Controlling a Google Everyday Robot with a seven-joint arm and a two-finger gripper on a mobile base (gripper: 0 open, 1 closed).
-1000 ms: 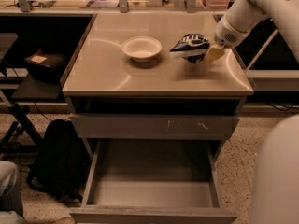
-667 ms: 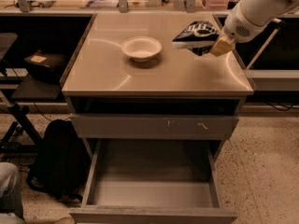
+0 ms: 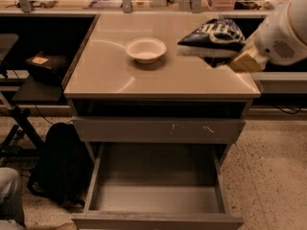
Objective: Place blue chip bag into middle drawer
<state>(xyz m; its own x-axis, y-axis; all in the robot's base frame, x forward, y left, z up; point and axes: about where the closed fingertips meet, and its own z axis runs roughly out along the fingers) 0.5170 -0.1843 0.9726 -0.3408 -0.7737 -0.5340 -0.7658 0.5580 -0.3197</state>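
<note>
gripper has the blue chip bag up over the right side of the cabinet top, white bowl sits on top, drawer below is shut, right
Not the drawer: the camera view shows the middle drawer pulled open. The rest holds: the gripper holds the blue chip bag above the right side of the cabinet top, and the white bowl sits on it.
</note>
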